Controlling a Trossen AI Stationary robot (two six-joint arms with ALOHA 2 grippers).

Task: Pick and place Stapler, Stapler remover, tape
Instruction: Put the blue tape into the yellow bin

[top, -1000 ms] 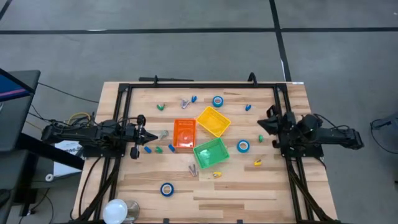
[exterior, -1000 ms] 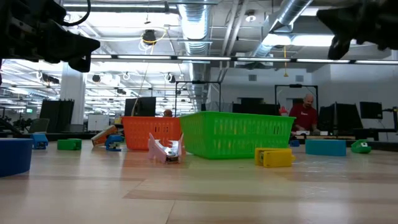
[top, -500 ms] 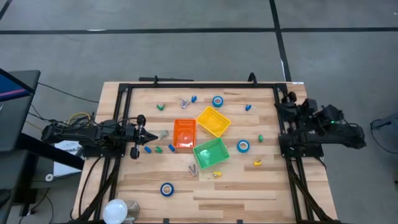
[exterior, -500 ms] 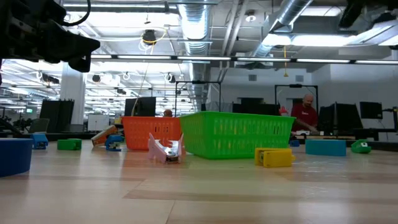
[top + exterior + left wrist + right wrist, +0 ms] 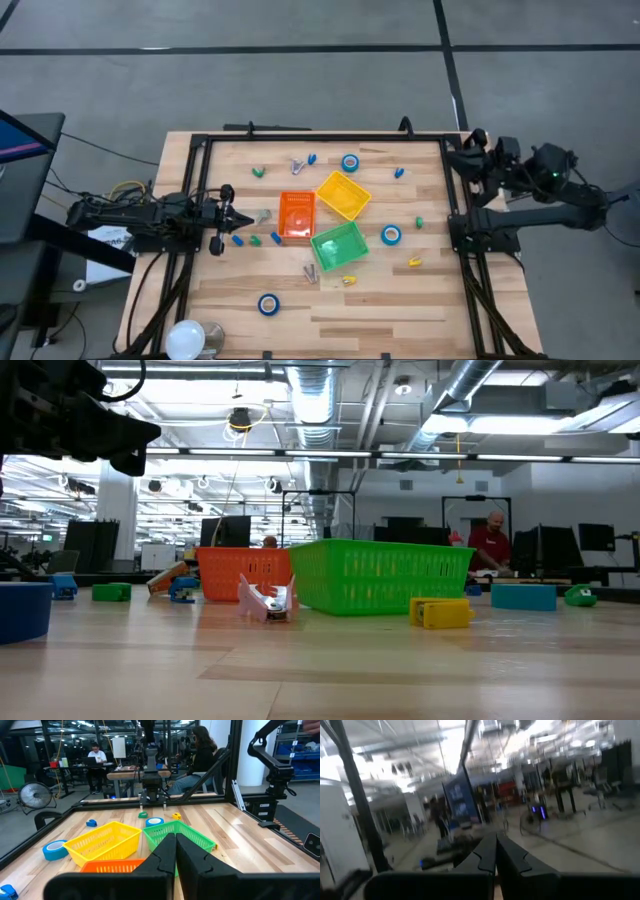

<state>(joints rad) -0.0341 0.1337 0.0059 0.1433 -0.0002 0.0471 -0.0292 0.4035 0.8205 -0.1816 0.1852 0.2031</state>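
At the far left, left arm (image 5: 140, 215) lying low over the worktop (image 5: 400, 310) edge, pointing inward toward the bins; jaws pressed together, nothing between them, as seen in the left wrist view.

Just ahead of those jaws: a pale stapler remover (image 5: 263, 215), and a little nearer the front a small blue stapler (image 5: 238, 240) beside a small green stapler (image 5: 255, 240). All lying loose on the wood, clear of the arm.

Toward the front left, well apart from everything else — front tape roll (image 5: 268, 304), flat on the worktop.

In the middle, three bins clustered: orange bin (image 5: 297, 218) on the left, yellow bin (image 5: 343, 195) turned cornerwise behind and right of it, green bin (image 5: 338, 246) in front of the yellow one. Yellow and green close together; whether touching, cannot tell.

Behind the yellow bin, near the rear rail, rear tape roll (image 5: 350, 162), flat. Right of the green bin, just beside it, right-hand tape roll (image 5: 391, 235), also flat. Slightly farther right and forward, a small yellow stapler (image 5: 414, 262) on bare wood.

At the far right, right arm (image 5: 530, 185) drawn back to the rear right corner, outside the worktop frame — jaws shut together and empty in the right wrist view, facing the room rather than the worktop.
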